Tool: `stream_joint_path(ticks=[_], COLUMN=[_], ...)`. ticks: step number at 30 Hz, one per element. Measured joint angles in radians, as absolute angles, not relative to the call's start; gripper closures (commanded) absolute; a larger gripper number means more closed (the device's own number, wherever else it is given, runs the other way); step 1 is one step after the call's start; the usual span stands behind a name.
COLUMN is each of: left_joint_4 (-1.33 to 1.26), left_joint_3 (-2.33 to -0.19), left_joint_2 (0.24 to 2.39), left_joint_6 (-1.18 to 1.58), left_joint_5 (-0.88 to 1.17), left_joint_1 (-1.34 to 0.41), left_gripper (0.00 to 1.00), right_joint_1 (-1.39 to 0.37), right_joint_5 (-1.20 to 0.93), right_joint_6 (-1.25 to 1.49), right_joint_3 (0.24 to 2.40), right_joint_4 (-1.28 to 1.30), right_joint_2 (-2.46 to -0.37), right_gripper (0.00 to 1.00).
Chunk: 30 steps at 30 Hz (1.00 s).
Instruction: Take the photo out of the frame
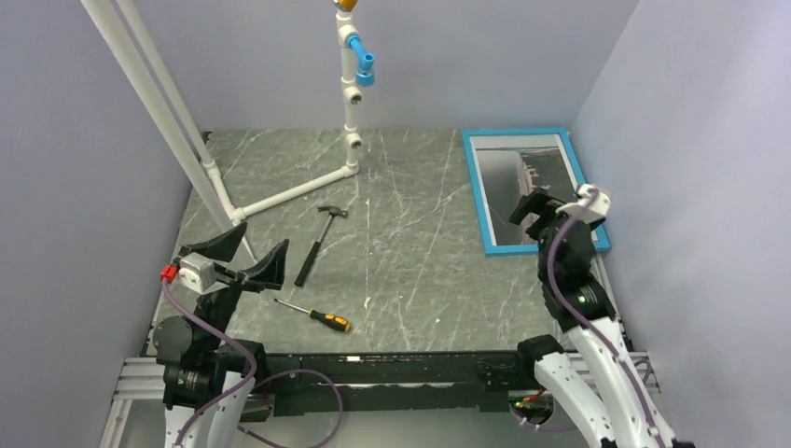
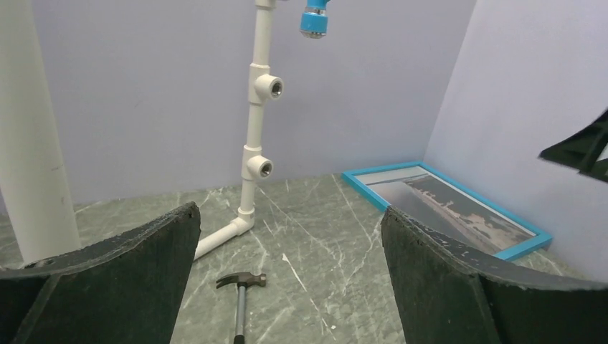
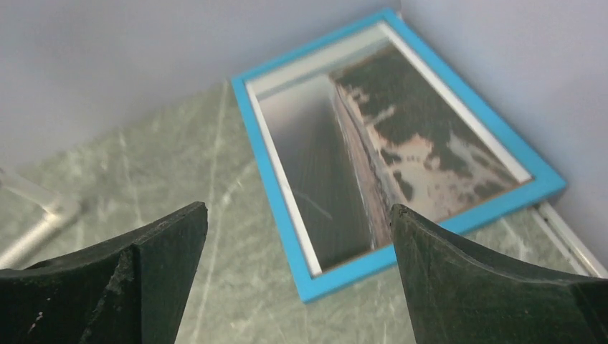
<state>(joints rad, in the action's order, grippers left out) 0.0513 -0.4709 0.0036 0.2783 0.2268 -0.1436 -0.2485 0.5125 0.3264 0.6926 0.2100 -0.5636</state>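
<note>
The frame (image 1: 483, 201) lies face up at the table's far right, turquoise front showing, against the right wall. The photo (image 1: 511, 173) sits inside it, a grey picture with dark shapes and a white border. My right gripper (image 1: 543, 211) is open and empty, above the frame's near end. In the right wrist view the frame (image 3: 276, 193) and the photo (image 3: 358, 150) lie ahead of the open gripper (image 3: 297, 279). My left gripper (image 1: 244, 254) is open and empty at the near left, far from the frame. The left wrist view (image 2: 290, 279) shows the frame (image 2: 527, 246) and the photo (image 2: 452, 204) at the right.
A hammer (image 1: 315, 243) lies mid-table, also in the left wrist view (image 2: 240, 294). A screwdriver (image 1: 317, 315) with an orange-black handle lies nearer the front. A white pipe stand (image 1: 350, 103) rises at the back. Slanted white poles (image 1: 159, 103) stand at the left. Walls enclose three sides.
</note>
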Motion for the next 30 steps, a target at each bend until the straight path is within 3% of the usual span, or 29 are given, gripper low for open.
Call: stream_joint_path(ticks=[12,19,26,30], left_joint_4=[0.056,0.195,0.43,0.573], left_joint_3=[-0.471,-0.531,-0.683,-0.73], left_joint_2=[0.004,0.019,0.088,0.104], left_joint_6=[0.275,0.284,0.345,0.387], left_joint_5=[0.243,0.224,0.155,0.124], left_joint_1=[-0.144,-0.144,-0.143,-0.143], left_gripper=[0.01,0.01,0.01,0.01], right_joint_1=[-0.249,-0.248,-0.244,-0.243], right_joint_5=[0.525,0.505,0.395,0.3], right_joint_6=[0.379,0.381,0.34,0.313], right_joint_3=[0.723,0.786,0.974,1.062], right_joint_4=[0.316,0.368,0.422,0.451], right_joint_2=[-0.743,-0.929,-1.268,-1.441], right_gripper=[0.0,0.0,0.01,0.11])
